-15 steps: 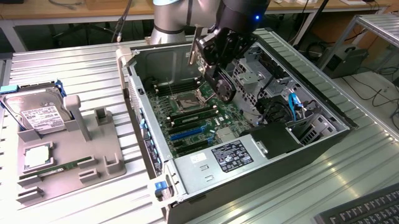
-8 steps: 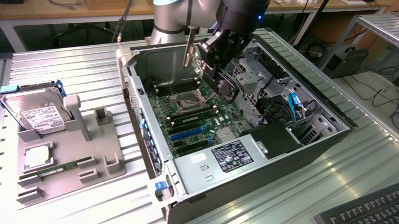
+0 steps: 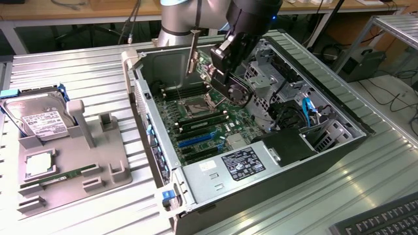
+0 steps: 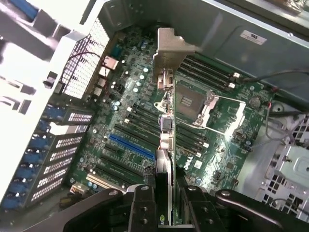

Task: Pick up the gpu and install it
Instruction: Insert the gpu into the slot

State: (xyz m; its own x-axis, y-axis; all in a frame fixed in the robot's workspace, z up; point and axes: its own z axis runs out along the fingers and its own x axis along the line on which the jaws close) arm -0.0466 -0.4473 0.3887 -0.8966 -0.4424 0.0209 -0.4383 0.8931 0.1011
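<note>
The scene is set on a silver ribbed aluminium tabletop [image 3: 72,68], by which most of the exterior view is taken up. Along its far edge a light wooden workbench [image 3: 98,7] is seen, with deep shadow beneath it. To the exterior view's right, a grey metal frame rack [image 3: 392,22] is placed on a pale grey floor [image 3: 375,98], over which thin black cables [image 3: 398,93] are strewn. A black boxy case [image 3: 362,61] is stood just beside the rack. The tabletop is evenly and brightly lit.
</note>
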